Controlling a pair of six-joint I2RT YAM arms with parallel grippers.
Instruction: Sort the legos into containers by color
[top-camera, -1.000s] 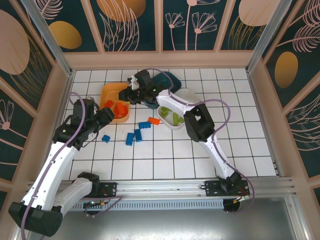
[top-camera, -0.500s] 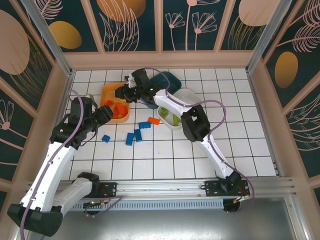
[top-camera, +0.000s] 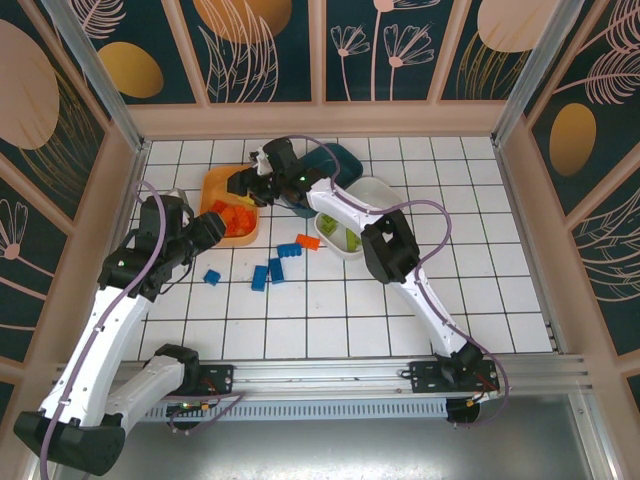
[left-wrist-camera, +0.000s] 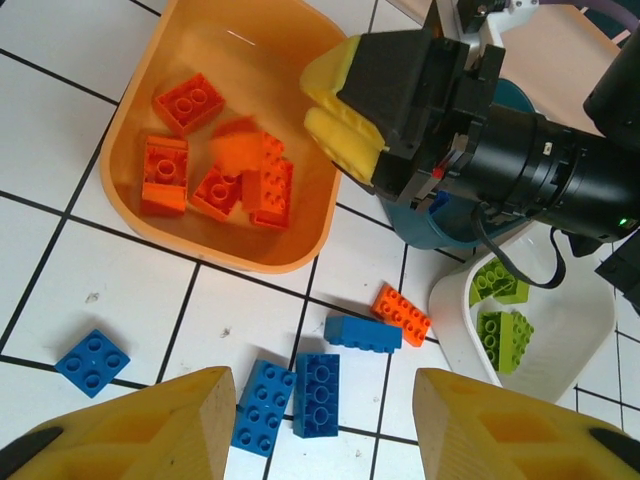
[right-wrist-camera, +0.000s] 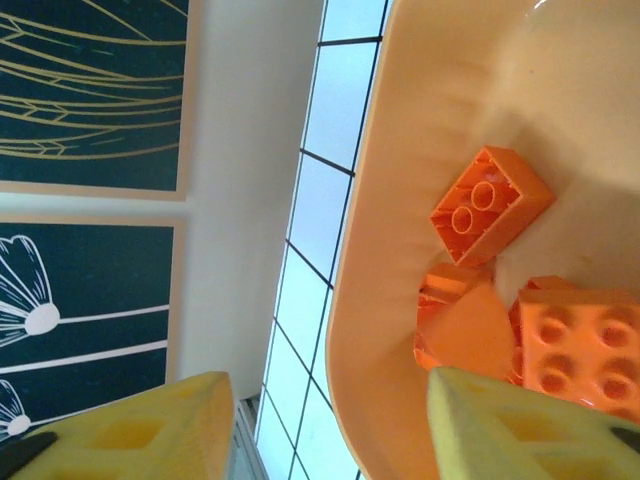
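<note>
Right now the right gripper (left-wrist-camera: 335, 108) hangs over the right side of the orange tray (left-wrist-camera: 250, 262), jaws apart and empty. A blurred orange-red brick (left-wrist-camera: 240, 150) below it looks loose among 4 others in the tray. The left gripper (left-wrist-camera: 325, 425), likewise open and holding nothing, hovers over the loose bricks on the tiles. Seen from its wrist, 2 blue bricks (left-wrist-camera: 317, 393) lie side by side straight ahead between its fingers, long axes running roughly near to far, so I judge the left arm the nearer one for them. The dark teal tray (top-camera: 338, 157) lies far-right of them, under the right arm. The stray orange-red brick (left-wrist-camera: 402, 314) sits diagonally between the orange tray and the white tray (left-wrist-camera: 575, 335), near-right of the right gripper.
</note>
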